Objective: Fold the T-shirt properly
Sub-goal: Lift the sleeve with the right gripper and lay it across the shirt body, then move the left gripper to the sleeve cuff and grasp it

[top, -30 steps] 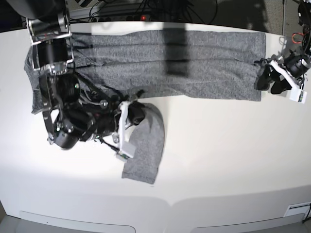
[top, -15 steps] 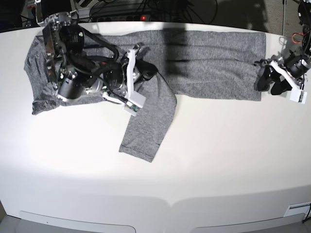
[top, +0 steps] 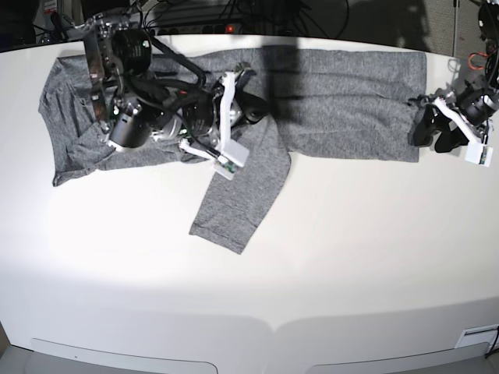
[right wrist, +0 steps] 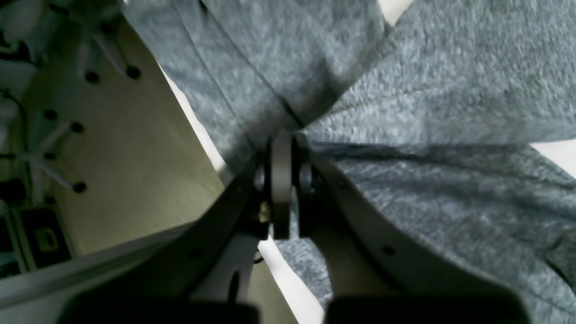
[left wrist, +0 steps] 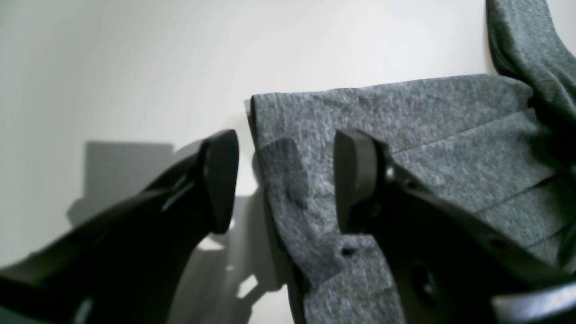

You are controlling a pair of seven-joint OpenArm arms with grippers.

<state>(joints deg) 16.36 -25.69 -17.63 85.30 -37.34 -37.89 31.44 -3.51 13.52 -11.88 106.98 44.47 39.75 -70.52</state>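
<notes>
Between the right gripper's (right wrist: pixel 281 180) closed fingers, a pinch of the T-shirt (top: pixel 343 101) is clamped near its middle, a sleeve trailing toward the table's (top: pixel 374 257) front. The left gripper (left wrist: pixel 281 180) stands spread wide astride the hem corner, gripping nothing. The shirt lies mostly flat; folding looks barely begun.

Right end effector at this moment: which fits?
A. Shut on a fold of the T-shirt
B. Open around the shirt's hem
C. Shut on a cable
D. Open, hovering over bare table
A: in the right wrist view the right end effector has its jaws pressed together with the grey T-shirt bunching out from between them.
</notes>
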